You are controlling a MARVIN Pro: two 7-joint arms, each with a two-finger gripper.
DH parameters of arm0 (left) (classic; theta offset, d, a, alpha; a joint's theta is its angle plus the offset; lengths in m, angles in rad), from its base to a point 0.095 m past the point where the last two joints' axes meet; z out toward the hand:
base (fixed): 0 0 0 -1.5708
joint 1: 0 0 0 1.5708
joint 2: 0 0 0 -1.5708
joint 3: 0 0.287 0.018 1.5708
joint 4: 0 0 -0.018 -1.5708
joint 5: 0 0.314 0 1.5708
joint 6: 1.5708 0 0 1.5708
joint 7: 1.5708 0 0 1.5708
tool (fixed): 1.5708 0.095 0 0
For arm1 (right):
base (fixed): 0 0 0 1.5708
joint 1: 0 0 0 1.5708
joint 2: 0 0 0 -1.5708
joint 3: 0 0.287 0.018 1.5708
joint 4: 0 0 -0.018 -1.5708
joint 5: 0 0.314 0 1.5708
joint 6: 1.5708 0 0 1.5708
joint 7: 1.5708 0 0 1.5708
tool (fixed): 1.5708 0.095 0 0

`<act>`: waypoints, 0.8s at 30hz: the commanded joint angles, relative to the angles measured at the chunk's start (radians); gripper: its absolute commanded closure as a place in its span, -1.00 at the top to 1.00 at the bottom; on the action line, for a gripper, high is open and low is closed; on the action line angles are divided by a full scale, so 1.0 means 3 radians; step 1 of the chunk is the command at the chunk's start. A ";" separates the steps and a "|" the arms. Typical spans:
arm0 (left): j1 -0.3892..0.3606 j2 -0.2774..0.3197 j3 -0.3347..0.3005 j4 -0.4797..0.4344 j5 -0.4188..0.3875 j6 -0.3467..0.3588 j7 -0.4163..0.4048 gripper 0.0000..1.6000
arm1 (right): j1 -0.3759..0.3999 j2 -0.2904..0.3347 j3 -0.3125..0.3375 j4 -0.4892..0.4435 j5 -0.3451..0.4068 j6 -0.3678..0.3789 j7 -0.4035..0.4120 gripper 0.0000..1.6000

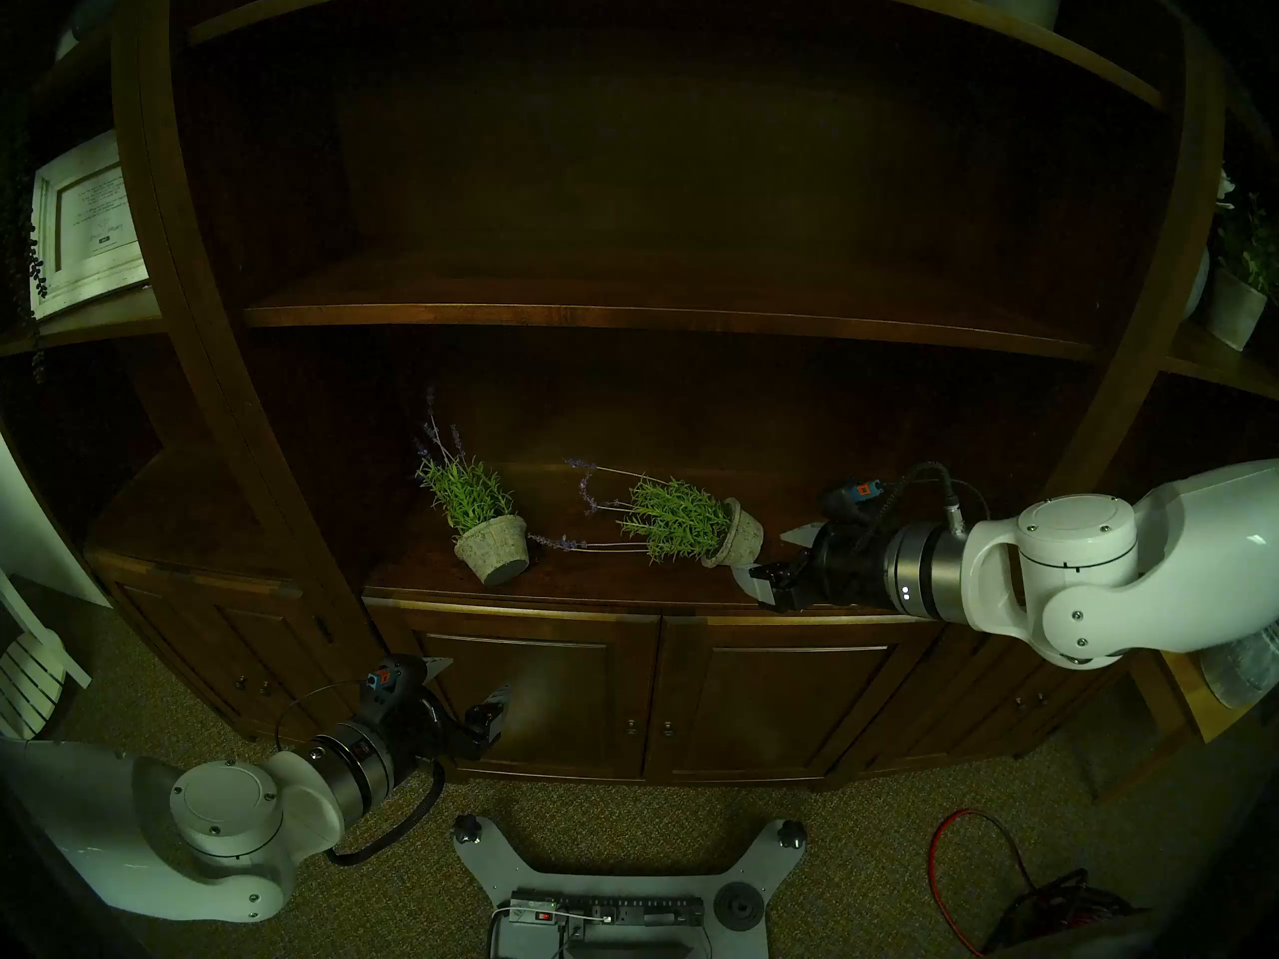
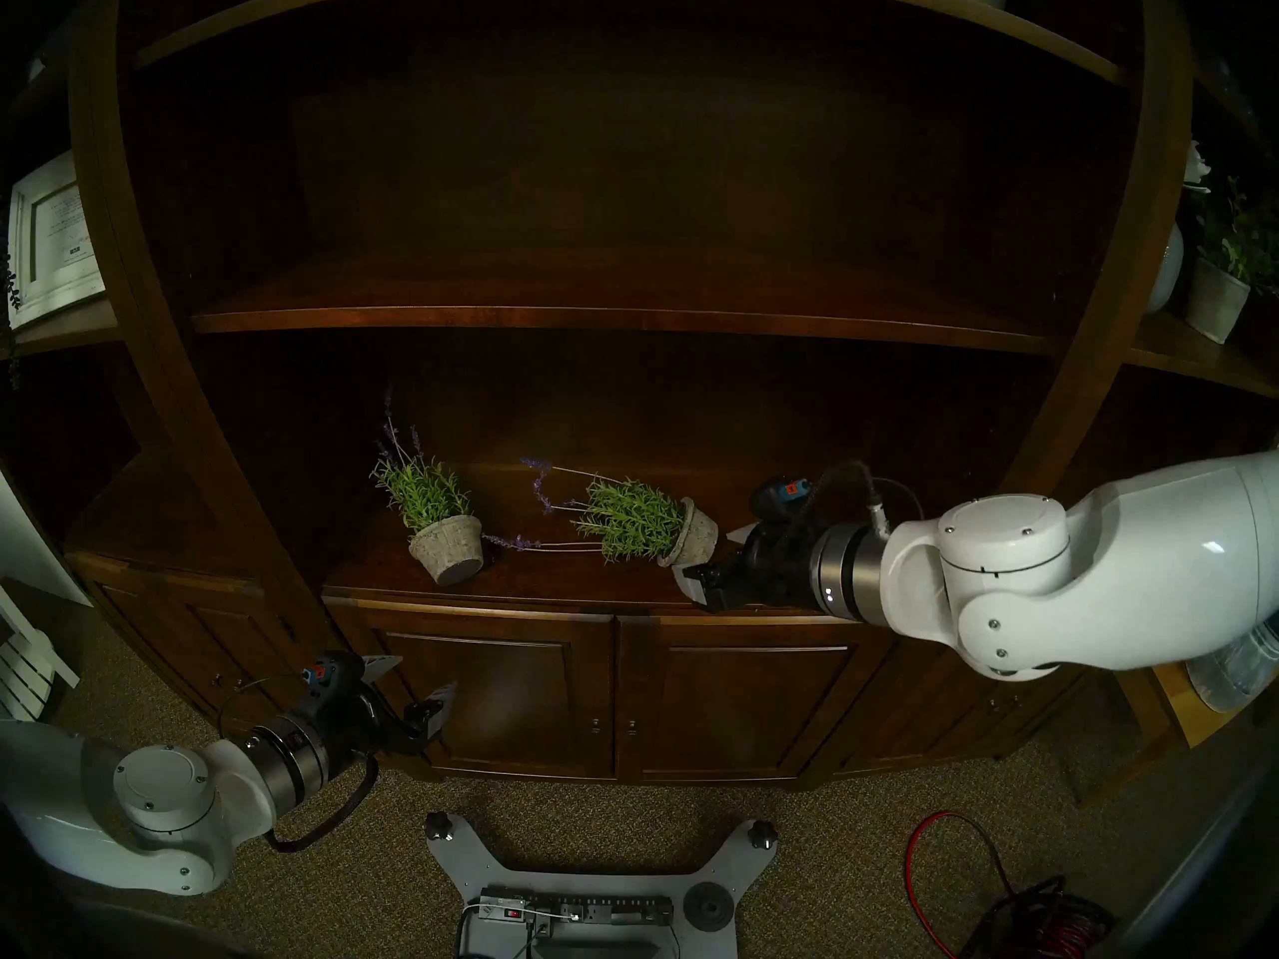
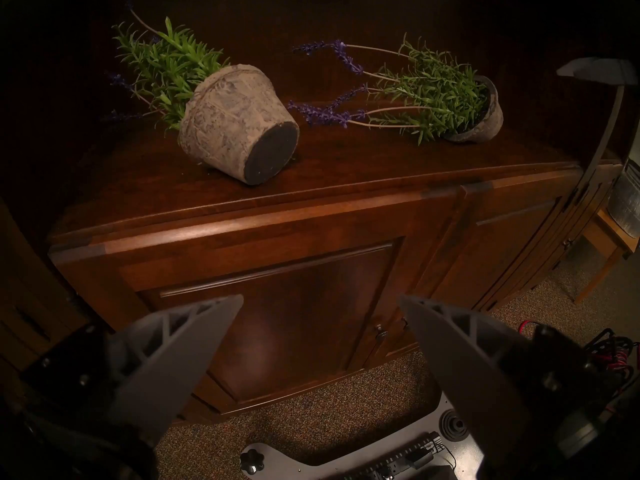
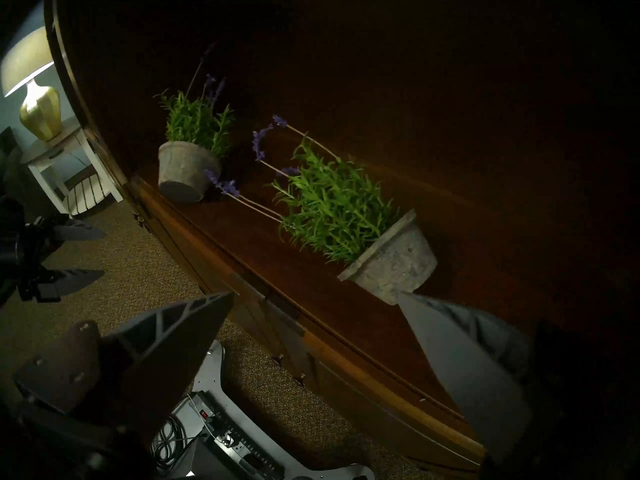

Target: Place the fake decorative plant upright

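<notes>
On the dark wooden cabinet top [image 1: 623,584], the right-hand potted lavender plant [image 1: 692,521] lies tipped on its side, its stone-grey pot toward the right gripper [image 1: 772,556] and its purple-tipped stems stretched leftward. That gripper hangs level with the pot, just beside its base, jaws spread wide and empty; in the right wrist view one fingertip [image 4: 415,302] sits right at the pot's lower edge, though contact cannot be told. A second potted lavender plant [image 1: 477,515] lies tipped too, farther left, its dark base turned toward the cabinet's front edge and its stems pointing back. The left gripper [image 1: 470,681] hangs well below, in front of the cabinet door [image 1: 540,701], jaws also wide apart and holding nothing.
</notes>
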 commanded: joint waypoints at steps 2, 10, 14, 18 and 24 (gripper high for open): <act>-0.0032 -0.0006 -0.0032 -0.0032 0.0003 -0.0020 0.0004 1.00 | -0.0500 -0.0380 0.0632 0.0281 0.0512 0.0001 -0.0157 1.00; -0.0033 -0.0006 -0.0032 -0.0032 0.0002 -0.0020 0.0003 1.00 | -0.0776 -0.0696 0.0916 0.0504 0.0959 -0.0014 -0.0302 1.00; -0.0033 -0.0005 -0.0032 -0.0033 0.0002 -0.0021 0.0005 1.00 | -0.0924 -0.0810 0.1035 0.0623 0.1146 -0.0039 -0.0369 1.00; -0.0032 -0.0005 -0.0033 -0.0034 0.0002 -0.0023 0.0006 1.00 | -0.1090 -0.0987 0.1152 0.0750 0.1340 -0.0074 -0.0526 1.00; -0.0031 -0.0005 -0.0033 -0.0035 0.0002 -0.0024 0.0007 1.00 | -0.1186 -0.1104 0.1215 0.0842 0.1507 -0.0074 -0.0697 1.00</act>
